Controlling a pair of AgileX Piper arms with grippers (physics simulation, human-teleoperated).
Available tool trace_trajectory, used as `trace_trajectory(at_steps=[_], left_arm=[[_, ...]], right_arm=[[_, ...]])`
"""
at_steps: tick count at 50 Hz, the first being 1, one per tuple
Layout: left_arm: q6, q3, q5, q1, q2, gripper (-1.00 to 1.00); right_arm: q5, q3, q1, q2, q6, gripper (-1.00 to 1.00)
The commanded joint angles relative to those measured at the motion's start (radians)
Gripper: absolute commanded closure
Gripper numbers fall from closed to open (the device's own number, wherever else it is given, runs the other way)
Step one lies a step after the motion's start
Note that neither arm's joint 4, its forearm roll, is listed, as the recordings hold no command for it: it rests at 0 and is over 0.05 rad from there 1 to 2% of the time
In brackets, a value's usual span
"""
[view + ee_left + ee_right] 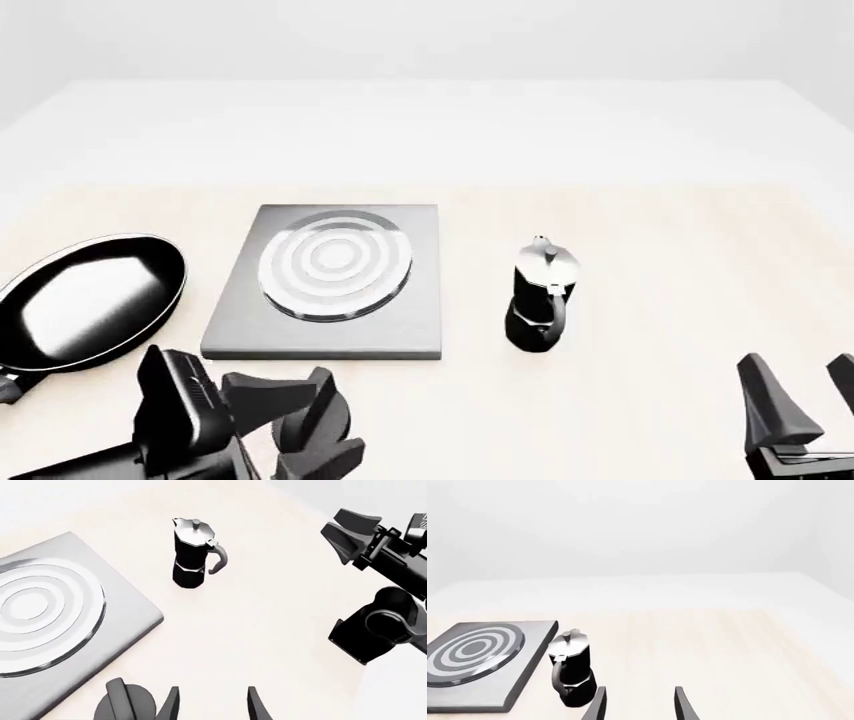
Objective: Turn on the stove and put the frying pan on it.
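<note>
Pale wood covers the bench under a plain white backdrop. Near its middle lies the stove, a flat grey slab with a ringed round burner on top, nothing resting on it. Just off the slab's near edge sits its black oval knob, and my left pincer hovers right beside that knob, fingers spread apart and gripping nothing; from my left wrist the knob shows just beside one fingertip. The frying pan lies on the bench left of the stove, apart from it, glossy inside facing up, handle toward the near edge. Right of the stove, a black-and-silver moka pot stands upright. My right pincer waits low at the near right, well clear of everything, fingers parted and empty.
</note>
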Motion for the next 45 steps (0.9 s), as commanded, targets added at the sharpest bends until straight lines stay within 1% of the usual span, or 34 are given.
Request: trace_trajectory(at_steps=[1, 5, 8, 15, 18, 22, 26, 27, 29, 30, 34, 36, 38, 39, 40, 42, 43, 45], left_arm=[[0.038, -0.077, 0.214, 0.046, -0.186, -1.00], [0.056, -0.103, 0.284, 0.078, -0.234, -1.00], [0.067, -0.116, 0.316, 0.099, -0.257, -1.00], [0.103, -0.163, 0.432, 0.190, -0.331, -1.00], [0.111, -0.171, 0.454, 0.210, -0.341, -1.00], [0.134, -0.189, 0.505, 0.274, -0.373, -1.00], [0.176, -0.208, 0.553, 0.345, -0.396, -1.00], [0.176, -0.209, 0.553, 0.345, -0.396, -1.00], [0.194, -0.220, 0.573, 0.380, -0.405, -1.00], [0.204, -0.228, 0.590, 0.406, -0.411, -1.00], [0.224, -0.254, 0.648, 0.452, -0.444, -1.00], [0.238, -0.266, 0.686, 0.490, -0.465, -1.00], [0.247, -0.267, 0.695, 0.503, -0.471, -1.00], [0.263, -0.265, 0.705, 0.524, -0.480, -1.00], [0.261, -0.264, 0.712, 0.532, -0.483, -1.00], [0.288, -0.251, 0.722, 0.564, -0.498, -1.00], [0.289, -0.246, 0.727, 0.573, -0.502, -1.00], [0.325, -0.226, 0.727, 0.619, -0.509, -1.00]], right_arm=[[-0.003, -0.002, 0.009, 0.000, 0.003, -1.00], [-0.005, -0.003, 0.011, 0.000, 0.004, -1.00], [-0.005, -0.003, 0.013, 0.000, 0.004, -1.00], [-0.003, -0.006, 0.019, 0.000, 0.003, -1.00], [0.001, -0.010, 0.022, 0.000, 0.003, -1.00], [0.001, -0.012, 0.024, 0.000, 0.001, -1.00], [-0.001, -0.009, 0.028, 0.000, -0.001, -1.00], [-0.001, -0.009, 0.028, 0.000, -0.001, -1.00], [0.003, -0.014, 0.030, 0.000, -0.001, -1.00], [0.008, -0.019, 0.033, 0.000, -0.003, -1.00], [0.011, -0.025, 0.037, 0.001, -0.004, -1.00], [0.011, -0.025, 0.039, 0.001, -0.006, -1.00], [0.012, -0.025, 0.040, 0.001, -0.006, -1.00], [0.009, -0.020, 0.043, 0.000, -0.006, -1.00], [0.008, -0.019, 0.044, 0.000, -0.007, -1.00], [0.006, -0.016, 0.049, 0.000, -0.007, -1.00], [0.007, -0.017, 0.051, 0.000, -0.005, -1.00], [0.006, -0.015, 0.054, 0.000, -0.006, -1.00]])
